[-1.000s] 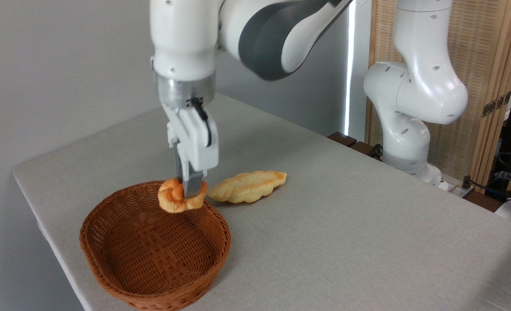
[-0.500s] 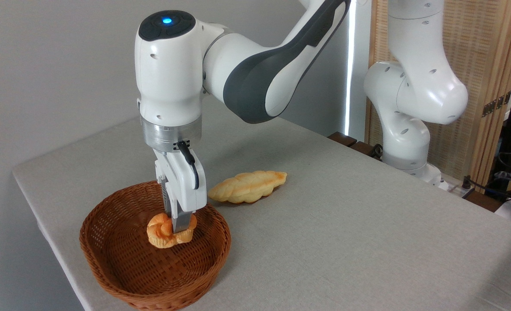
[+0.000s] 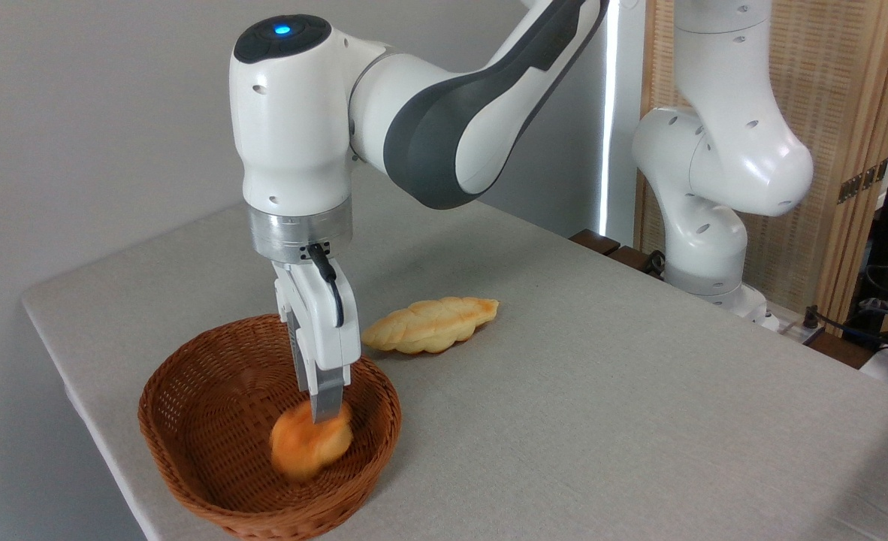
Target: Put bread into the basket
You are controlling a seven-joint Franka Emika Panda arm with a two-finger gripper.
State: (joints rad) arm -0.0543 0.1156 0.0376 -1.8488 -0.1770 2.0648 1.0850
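Observation:
The bread (image 3: pixel 309 449) is a small orange-golden bun, motion-blurred, on or just above the floor of the wicker basket (image 3: pixel 176 449), toward its right half. My gripper (image 3: pixel 324 412) points straight down over the basket, its fingertips at the bun's top edge. The fingers are seen side-on, one behind the other. The bun sits lower than the fingertips and is no longer clamped between them, so the gripper is open. The reddish-brown oval basket stands near the table's front-left corner.
A longer pale-yellow braided loaf (image 3: pixel 430 324) lies on the grey table (image 3: pixel 602 421) just right of and behind the basket. The arm's white base (image 3: pixel 703 248) stands at the table's far right edge. The table's left edge runs close to the basket.
The gripper carried the bun from above the basket's back rim down into the basket. The bun has now come free and dropped below the fingertips, blurred in motion.

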